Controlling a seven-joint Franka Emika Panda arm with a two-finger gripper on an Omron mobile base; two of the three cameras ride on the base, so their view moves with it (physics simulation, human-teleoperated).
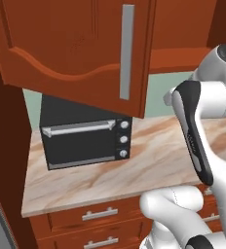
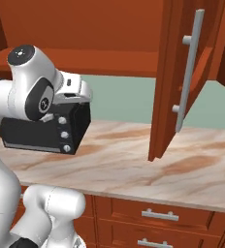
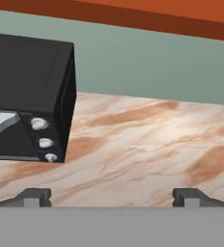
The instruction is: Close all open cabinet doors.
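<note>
Two cabinet doors stand open, swung out from the wall cabinet over the counter, one with its grey bar handle [image 1: 127, 51] facing me. From the right base view the other cabinet door [image 2: 165, 82] shows nearly edge-on, with its handle [image 2: 189, 68] on the right face. My gripper [image 3: 113, 198] is open, its two dark fingertips [image 3: 36, 197] wide apart with nothing between them. It hangs high over the marble counter and points at the back wall, just right of the black oven. It touches nothing and is well apart from the doors.
A black oven [image 1: 83, 138] [image 2: 41, 131] [image 3: 27, 96] sits on the marble counter [image 1: 149, 165] [image 2: 134, 160] at the left. Drawer fronts [image 1: 100, 214] [image 2: 158, 213] with short silver handles run below the counter edge. A tall wooden side wall [image 1: 3, 146] closes the left.
</note>
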